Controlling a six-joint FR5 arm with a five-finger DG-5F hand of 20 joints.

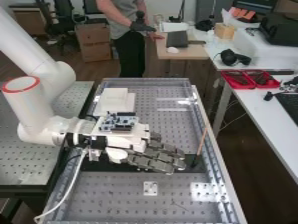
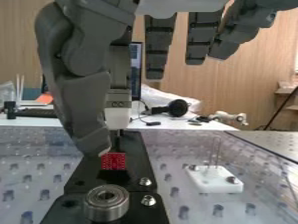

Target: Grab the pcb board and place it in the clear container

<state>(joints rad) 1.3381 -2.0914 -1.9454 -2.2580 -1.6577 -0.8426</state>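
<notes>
In the high view the hand is over the middle of the perforated bench, its fingers extended and fairly straight above a black base plate. In the wrist view, the hand has its thumb and one finger hanging down close to the small red pcb board, while other fingers stay straight higher up. The thumb's pale tip overlaps the board's upper left corner; whether they touch I cannot tell. Beneath the board is the black base plate.
A round metal bearing and screws sit on the black plate. Beside it stands a white block with thin pins. White boxes lie behind the hand, and a thin orange stick rises near the bench's right rail.
</notes>
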